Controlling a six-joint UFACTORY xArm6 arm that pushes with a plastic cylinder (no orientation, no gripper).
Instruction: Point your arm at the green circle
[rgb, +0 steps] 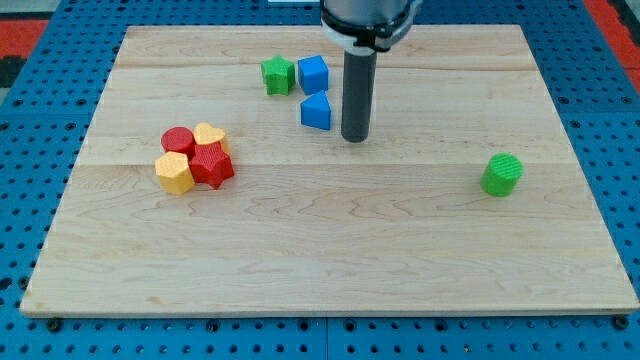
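The green circle is a round green block at the view's right, standing alone on the wooden board. My tip is the lower end of the dark rod near the view's top centre. It stands just right of the blue triangle-like block and far to the left of the green circle, a little above its level in the view.
A green star-like block and a blue block sit at the view's top, left of the rod. A cluster at the left holds a red circle, a yellow heart, a red block and a yellow block.
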